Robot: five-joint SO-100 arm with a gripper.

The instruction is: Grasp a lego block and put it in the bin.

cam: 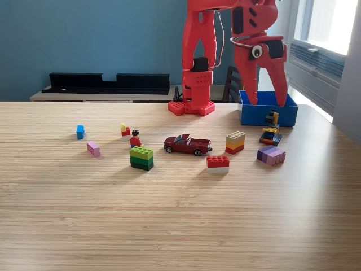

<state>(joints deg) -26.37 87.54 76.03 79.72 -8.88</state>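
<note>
At the upper right of the frame, we find the red tool hanging over the blue bin, jaws spread, gripping nothing. The bin sits at the right rear of the surface; a red-and-white lego block lies centre-frame.
</note>
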